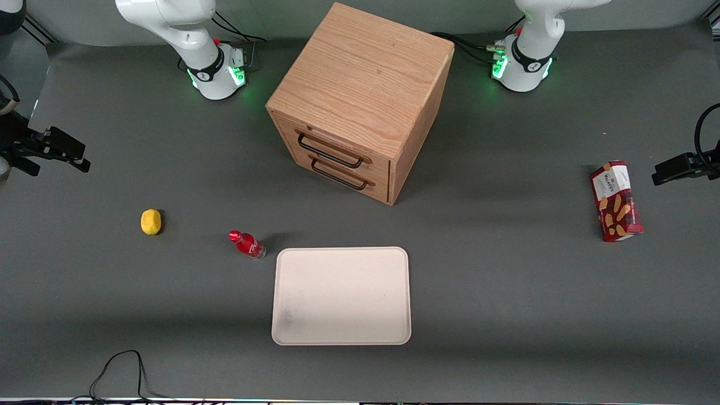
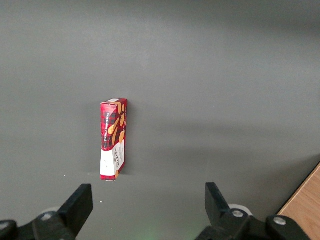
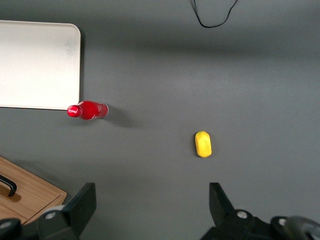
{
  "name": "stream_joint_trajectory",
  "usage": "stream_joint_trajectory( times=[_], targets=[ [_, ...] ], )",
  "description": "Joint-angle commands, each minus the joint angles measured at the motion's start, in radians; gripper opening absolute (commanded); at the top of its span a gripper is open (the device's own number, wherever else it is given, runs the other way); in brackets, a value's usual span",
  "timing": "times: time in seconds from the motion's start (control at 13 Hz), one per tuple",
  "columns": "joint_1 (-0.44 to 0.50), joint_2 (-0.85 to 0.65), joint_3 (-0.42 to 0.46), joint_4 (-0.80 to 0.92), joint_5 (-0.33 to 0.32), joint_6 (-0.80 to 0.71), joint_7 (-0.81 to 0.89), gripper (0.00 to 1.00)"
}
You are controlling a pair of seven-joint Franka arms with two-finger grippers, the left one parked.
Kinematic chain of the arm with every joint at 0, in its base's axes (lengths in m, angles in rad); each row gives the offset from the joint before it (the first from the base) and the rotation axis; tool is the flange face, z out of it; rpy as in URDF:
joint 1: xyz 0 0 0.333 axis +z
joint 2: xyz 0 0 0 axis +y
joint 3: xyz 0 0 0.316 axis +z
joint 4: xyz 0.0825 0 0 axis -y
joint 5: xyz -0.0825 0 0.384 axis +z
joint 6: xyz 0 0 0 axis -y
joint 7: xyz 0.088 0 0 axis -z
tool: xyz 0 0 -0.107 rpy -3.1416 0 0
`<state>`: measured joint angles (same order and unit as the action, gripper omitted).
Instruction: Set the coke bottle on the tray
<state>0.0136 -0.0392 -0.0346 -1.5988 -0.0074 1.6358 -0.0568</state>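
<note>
- Coke bottle [image 1: 246, 244] lies on its side on the bare mat at centre-left of the front view, just beside the upper left corner of the tray [image 1: 341, 332]; it looks close to the rim but apart from it, so the task is not yet begun.
- Right arm's gripper [image 1: 53, 152] hangs at the left edge of the front view, well apart from the bottle; its fingers [image 3: 82, 204] are spread wide and hold nothing, probably parked high to survey the scene.
- Count: one bottle, one tray, one lemon [image 1: 151, 221], one wooden cabinet [image 1: 360, 95] with two drawers, one snack box [image 1: 616, 201].
- Lemon lies between gripper and bottle, so the reach likely passes over it.
- Tray is bare, leaving ample room for setting down.
</note>
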Motion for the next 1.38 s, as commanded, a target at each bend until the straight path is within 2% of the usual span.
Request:
stream_joint_trajectory(
  times=[0.0, 1.31],
  targets=[
    [0.008, -0.005, -0.004, -0.001, -0.016, -0.013, -0.021, 1.00],
    [0.042, 0.016, -0.002, 0.007, -0.009, -0.013, -0.008, 1.00]
  ],
)
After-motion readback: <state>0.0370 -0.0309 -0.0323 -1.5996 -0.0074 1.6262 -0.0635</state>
